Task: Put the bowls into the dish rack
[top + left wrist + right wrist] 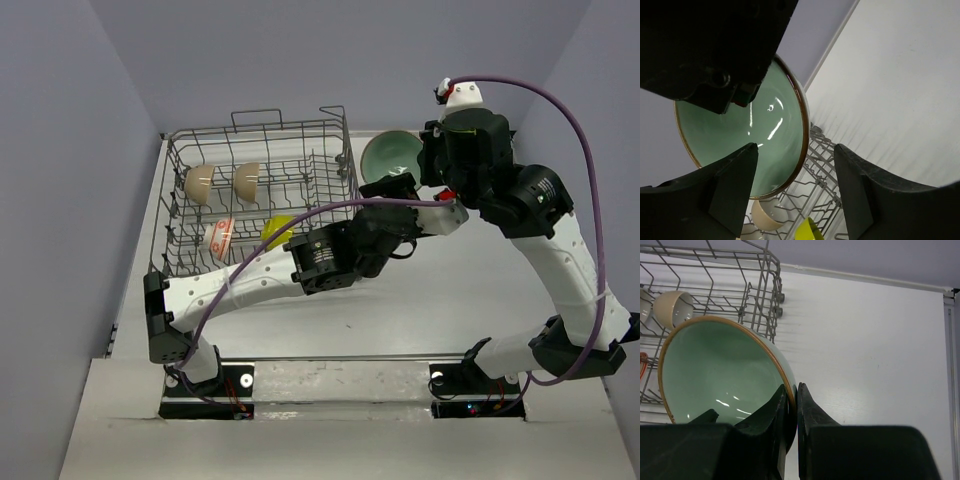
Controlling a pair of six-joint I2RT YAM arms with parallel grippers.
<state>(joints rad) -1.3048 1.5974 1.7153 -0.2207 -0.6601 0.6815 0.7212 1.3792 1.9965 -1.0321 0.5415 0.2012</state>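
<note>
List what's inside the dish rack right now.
Inside the dish rack: two cream bowls, a patterned bowl and a yellow-green bowl. The left arm covers its near right corner, so that part cannot be checked. The green bowl is outside, in the right gripper.

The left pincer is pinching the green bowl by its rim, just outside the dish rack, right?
Not the left. The right wrist view shows the right pincer shut on the rim of the green bowl, just outside the dish rack. The left pincer is open near the bowl.
</note>
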